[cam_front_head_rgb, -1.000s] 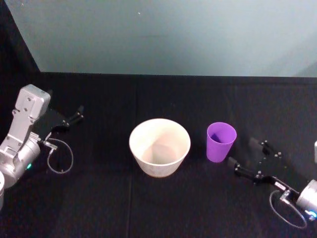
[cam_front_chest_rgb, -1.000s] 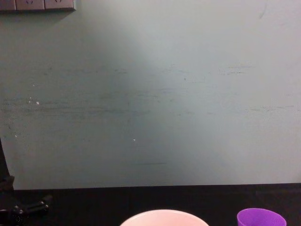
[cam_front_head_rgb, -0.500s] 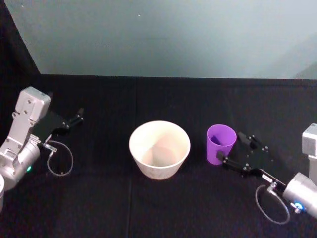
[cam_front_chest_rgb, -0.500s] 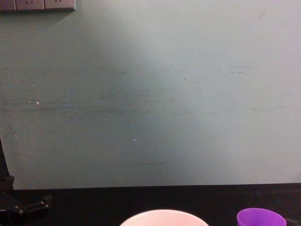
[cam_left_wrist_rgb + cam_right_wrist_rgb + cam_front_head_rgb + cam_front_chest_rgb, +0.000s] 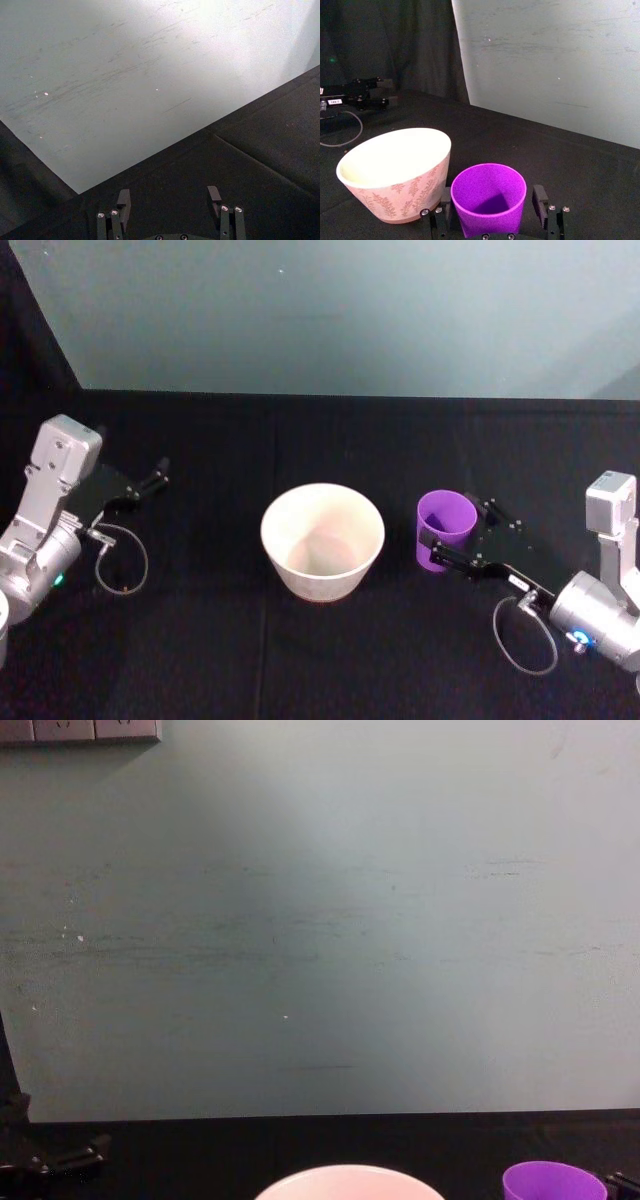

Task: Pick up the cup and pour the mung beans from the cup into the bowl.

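The purple cup (image 5: 445,530) stands upright on the black table, just right of the pale bowl (image 5: 322,540). My right gripper (image 5: 460,530) is open and straddles the cup, one finger on each side. In the right wrist view the cup (image 5: 488,200) sits between the fingers (image 5: 539,199), with a small gap on one side, and the bowl (image 5: 395,170) with its leaf pattern is close beside it. The mung beans are out of view; the cup's inside looks purple and shadowed. My left gripper (image 5: 150,478) is parked open at the far left, also open in its own view (image 5: 169,196).
The black tablecloth (image 5: 300,660) ends at a grey-green wall (image 5: 330,310) behind. Loose cables loop beside each wrist (image 5: 120,560). The chest view shows the bowl rim (image 5: 350,1182) and cup rim (image 5: 555,1182) at its lower edge.
My right gripper has moved in toward the cup from the right; its fingers now sit on either side of it. Cup, bowl and left arm have stayed put.
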`<state>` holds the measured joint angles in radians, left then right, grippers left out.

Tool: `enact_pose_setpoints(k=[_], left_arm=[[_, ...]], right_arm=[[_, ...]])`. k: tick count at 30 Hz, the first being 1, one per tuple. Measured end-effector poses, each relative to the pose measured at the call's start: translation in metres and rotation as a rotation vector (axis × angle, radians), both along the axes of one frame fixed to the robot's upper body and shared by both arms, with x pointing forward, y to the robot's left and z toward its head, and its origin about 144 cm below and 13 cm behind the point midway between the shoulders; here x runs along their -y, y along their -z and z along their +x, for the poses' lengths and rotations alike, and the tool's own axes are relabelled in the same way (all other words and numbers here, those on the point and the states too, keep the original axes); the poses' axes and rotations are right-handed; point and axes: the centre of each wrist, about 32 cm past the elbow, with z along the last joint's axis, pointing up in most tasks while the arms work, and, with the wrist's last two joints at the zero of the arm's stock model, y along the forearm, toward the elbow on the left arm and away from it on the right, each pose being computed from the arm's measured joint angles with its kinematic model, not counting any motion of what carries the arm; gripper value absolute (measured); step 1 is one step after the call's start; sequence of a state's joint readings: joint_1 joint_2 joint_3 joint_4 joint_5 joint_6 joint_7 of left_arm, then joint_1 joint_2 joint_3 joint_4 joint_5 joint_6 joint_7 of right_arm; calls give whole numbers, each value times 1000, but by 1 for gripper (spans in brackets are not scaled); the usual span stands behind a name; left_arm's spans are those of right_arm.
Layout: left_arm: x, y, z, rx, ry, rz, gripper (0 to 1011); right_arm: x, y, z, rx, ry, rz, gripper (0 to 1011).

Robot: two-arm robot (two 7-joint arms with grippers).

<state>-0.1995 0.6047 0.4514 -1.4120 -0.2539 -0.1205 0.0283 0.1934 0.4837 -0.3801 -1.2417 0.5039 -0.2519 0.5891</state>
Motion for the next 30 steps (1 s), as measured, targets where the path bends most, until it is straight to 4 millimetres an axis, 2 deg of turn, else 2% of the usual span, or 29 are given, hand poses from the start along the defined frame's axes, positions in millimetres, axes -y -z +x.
enact_pose_setpoints(k=[30], left_arm=[[0,0,0,0,0,0,1000]], right_arm=[[-11,2,8,-10,-15,-6,994]])
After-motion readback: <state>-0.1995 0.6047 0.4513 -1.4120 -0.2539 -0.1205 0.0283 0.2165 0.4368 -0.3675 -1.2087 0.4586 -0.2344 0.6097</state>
